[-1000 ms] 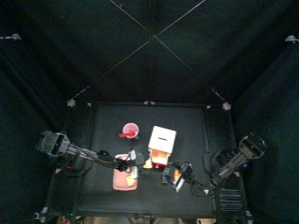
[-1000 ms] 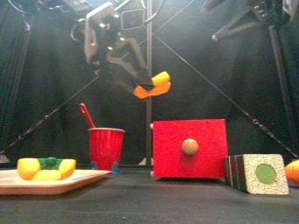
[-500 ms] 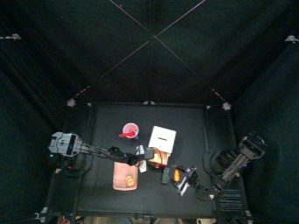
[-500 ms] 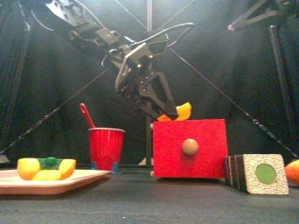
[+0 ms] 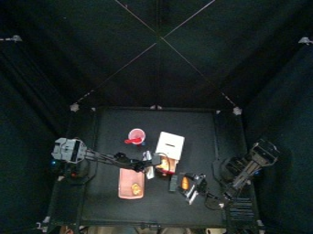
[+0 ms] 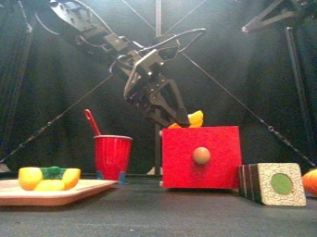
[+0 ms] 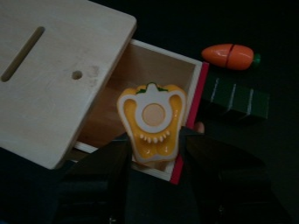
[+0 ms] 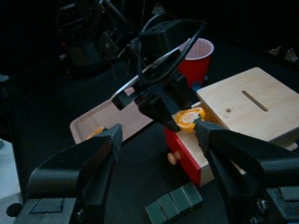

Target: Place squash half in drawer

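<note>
Left wrist view shows you one squash half (image 7: pixel 153 122) gripped by your left gripper (image 7: pixel 152 162) over one open drawer (image 7: pixel 140 96); right gripper (image 8: pixel 158 140) gapes empty.

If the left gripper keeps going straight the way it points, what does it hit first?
Likely the open drawer, just beyond the squash half between its jaws; how far off the drawer floor is can't be judged.
</note>
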Robot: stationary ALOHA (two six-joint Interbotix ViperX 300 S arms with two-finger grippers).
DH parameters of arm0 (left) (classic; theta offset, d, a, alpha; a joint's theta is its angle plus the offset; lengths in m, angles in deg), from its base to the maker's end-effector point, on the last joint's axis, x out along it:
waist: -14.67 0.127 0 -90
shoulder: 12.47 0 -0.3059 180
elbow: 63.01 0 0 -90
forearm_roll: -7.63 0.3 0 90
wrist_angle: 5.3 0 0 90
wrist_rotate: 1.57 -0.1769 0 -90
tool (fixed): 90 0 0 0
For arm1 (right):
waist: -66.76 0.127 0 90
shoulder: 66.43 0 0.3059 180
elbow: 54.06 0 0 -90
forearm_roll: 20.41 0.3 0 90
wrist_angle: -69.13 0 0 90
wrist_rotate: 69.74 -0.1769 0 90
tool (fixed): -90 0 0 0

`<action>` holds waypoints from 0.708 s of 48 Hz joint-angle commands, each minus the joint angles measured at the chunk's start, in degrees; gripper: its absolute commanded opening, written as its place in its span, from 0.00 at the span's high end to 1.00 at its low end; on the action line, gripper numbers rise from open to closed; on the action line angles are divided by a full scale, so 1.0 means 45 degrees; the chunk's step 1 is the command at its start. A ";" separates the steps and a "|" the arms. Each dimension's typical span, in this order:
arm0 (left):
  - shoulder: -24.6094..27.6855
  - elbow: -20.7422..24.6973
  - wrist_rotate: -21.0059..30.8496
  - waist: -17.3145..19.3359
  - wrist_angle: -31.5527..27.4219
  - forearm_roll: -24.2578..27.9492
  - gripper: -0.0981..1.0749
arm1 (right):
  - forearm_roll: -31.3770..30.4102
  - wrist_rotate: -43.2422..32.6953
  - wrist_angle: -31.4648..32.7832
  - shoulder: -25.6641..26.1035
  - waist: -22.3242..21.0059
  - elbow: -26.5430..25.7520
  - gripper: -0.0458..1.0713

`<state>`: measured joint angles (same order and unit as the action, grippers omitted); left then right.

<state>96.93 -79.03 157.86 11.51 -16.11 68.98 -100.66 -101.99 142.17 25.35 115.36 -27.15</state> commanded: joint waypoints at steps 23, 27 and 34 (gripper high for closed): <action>-0.0371 0.0078 -0.0117 -0.0020 -0.0039 0.0156 0.15 | 0.0039 -0.0059 0.0059 0.0117 -0.0098 -0.0117 0.09; -0.0410 0.0059 -0.0137 -0.0059 -0.0098 0.0156 0.15 | 0.0039 -0.0059 0.0059 0.0117 -0.0098 -0.0117 0.09; -0.0527 0.0000 -0.0137 -0.0078 -0.0117 0.0156 0.15 | 0.0039 -0.0059 0.0059 0.0117 -0.0098 -0.0137 0.09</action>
<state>96.14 -79.47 157.34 11.24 -16.55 69.51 -100.31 -101.99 142.17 25.18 115.01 -27.15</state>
